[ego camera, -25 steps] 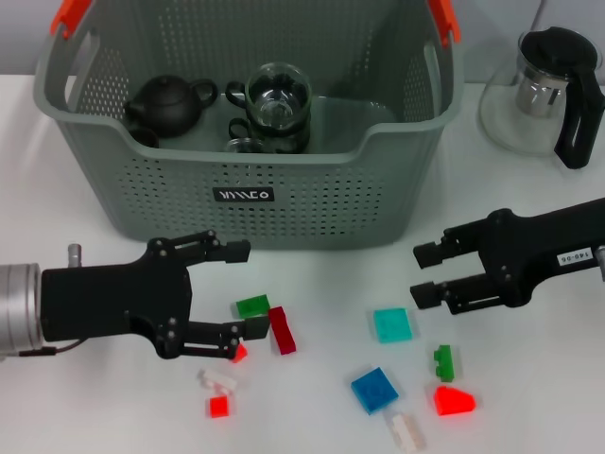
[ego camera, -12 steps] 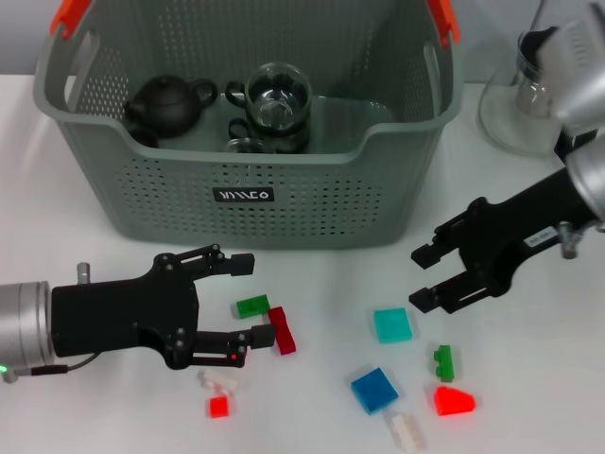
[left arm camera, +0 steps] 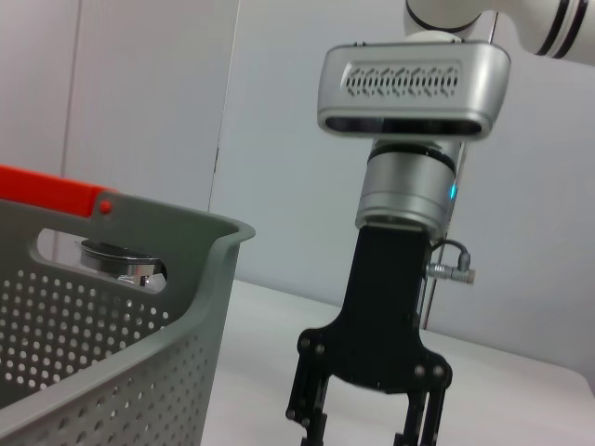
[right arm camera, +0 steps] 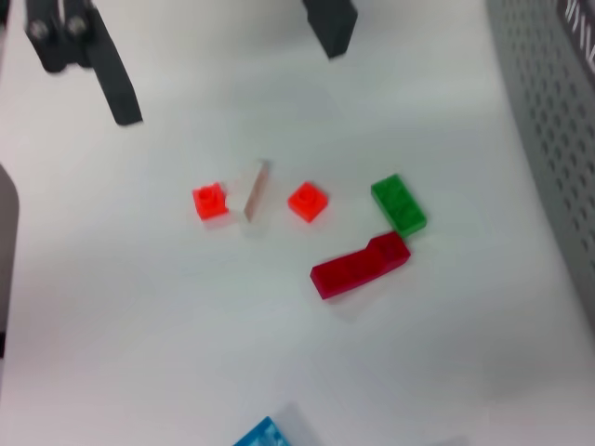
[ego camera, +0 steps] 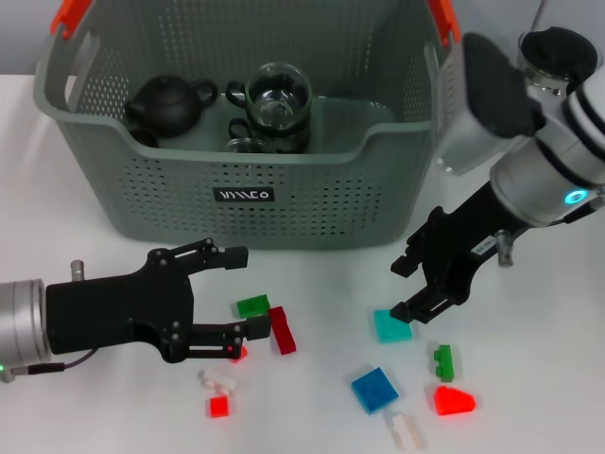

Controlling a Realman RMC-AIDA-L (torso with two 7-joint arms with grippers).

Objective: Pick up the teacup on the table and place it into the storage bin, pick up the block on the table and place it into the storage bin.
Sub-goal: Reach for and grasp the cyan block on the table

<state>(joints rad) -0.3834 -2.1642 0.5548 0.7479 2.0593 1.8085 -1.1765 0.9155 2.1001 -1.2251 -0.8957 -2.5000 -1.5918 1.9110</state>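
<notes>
The grey-green storage bin [ego camera: 388, 203] stands at the back and holds a glass teacup [ego camera: 278, 99] and a black teapot [ego camera: 170, 102]. Several blocks lie on the table in front of it. My right gripper [ego camera: 406, 288] is open, pointing down just above the teal block [ego camera: 390, 327]; the left wrist view shows it too [left arm camera: 367, 420]. My left gripper [ego camera: 244, 291] is open and held well above the table, its fingers either side of the green block [ego camera: 252, 305] and close to the dark red block [ego camera: 281, 330]. The right wrist view shows the green block [right arm camera: 399, 203] and the dark red block [right arm camera: 360, 264].
A small red block [ego camera: 218, 406], a white block [ego camera: 217, 380], a blue block [ego camera: 374, 389], a small green block [ego camera: 442, 359], a red block [ego camera: 454, 400] and another white block [ego camera: 408, 430] lie near the front edge. A glass pot [ego camera: 558, 85] stands back right.
My right arm has swung up and turned, bringing its gripper left and down over the teal block. The left gripper has hardly moved.
</notes>
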